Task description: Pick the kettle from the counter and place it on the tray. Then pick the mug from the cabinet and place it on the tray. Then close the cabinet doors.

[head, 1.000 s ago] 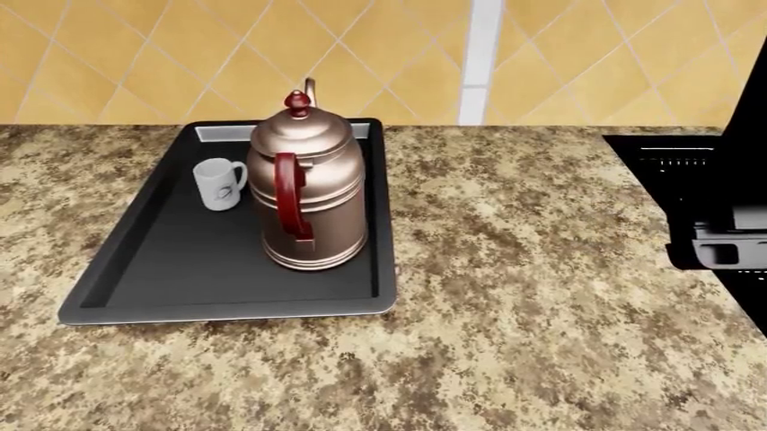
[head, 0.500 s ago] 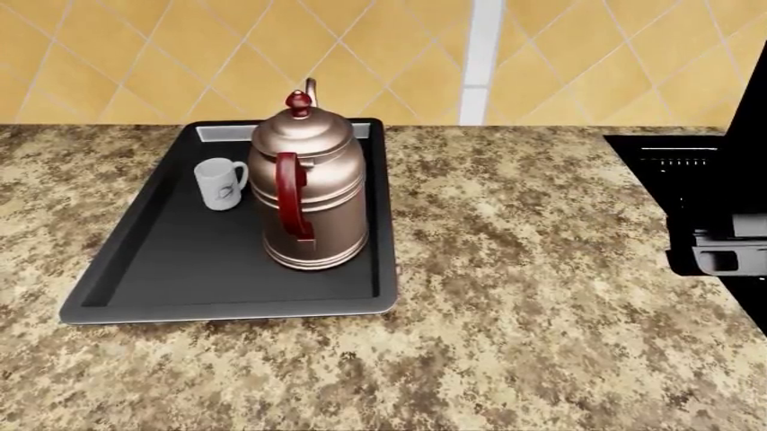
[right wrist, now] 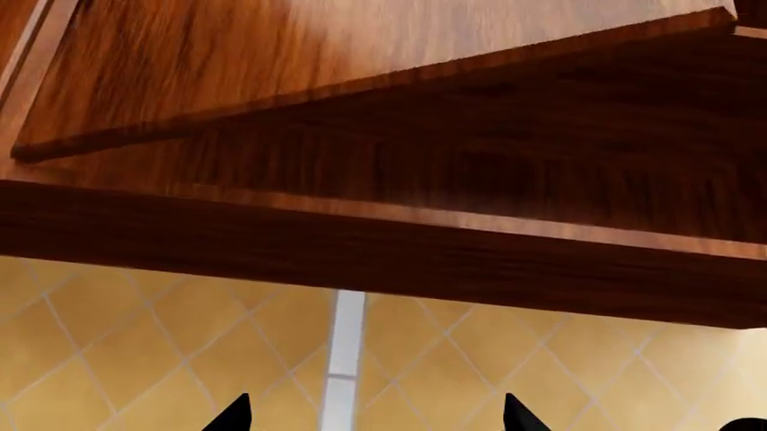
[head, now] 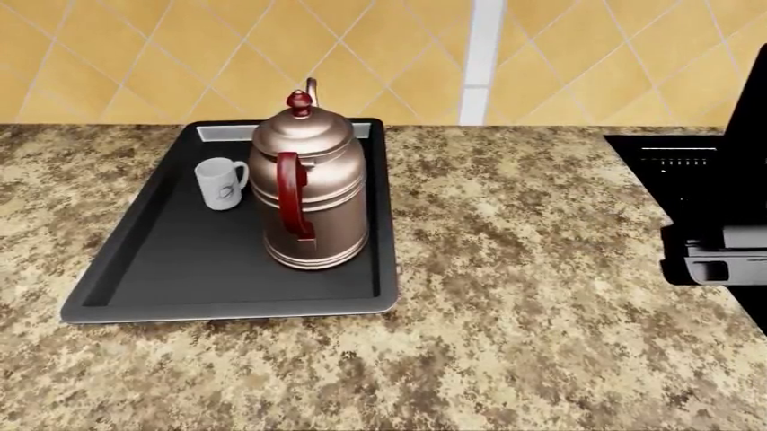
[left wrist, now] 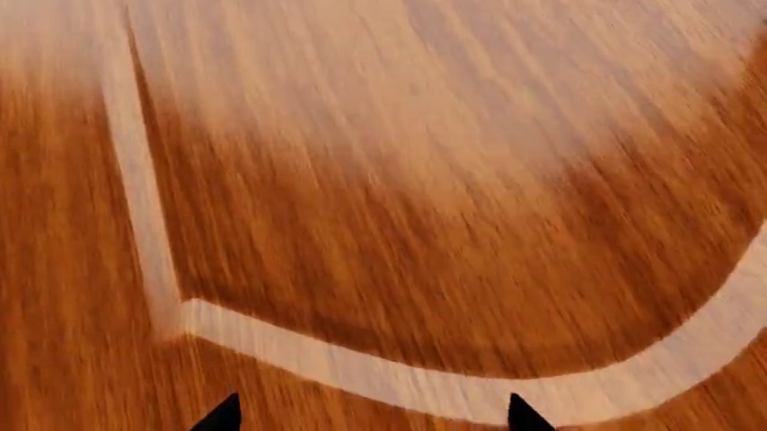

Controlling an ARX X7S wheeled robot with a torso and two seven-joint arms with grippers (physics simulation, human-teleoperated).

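The copper kettle (head: 309,193) stands upright on the dark grey tray (head: 156,269), and the white mug (head: 221,183) sits beside it on the tray, apart from it. The tray lies on the granite counter (head: 515,296). My left gripper (left wrist: 372,417) is open, its tips close to a wooden cabinet door (left wrist: 396,224) that fills the left wrist view. My right gripper (right wrist: 374,417) is open with nothing in it, below the cabinet (right wrist: 419,242), where a door (right wrist: 359,63) stands ajar from the frame. Neither gripper's fingers show in the head view.
A glossy black panel (head: 671,157) lies at the counter's right end, with a dark part of my right arm (head: 713,256) over it. A yellow tiled wall (head: 180,54) with a white strip (head: 482,54) runs behind the counter.
The dark arm part at the right edge of the head view has slid slightly lower and to the left. Kettle, mug and tray have not moved.
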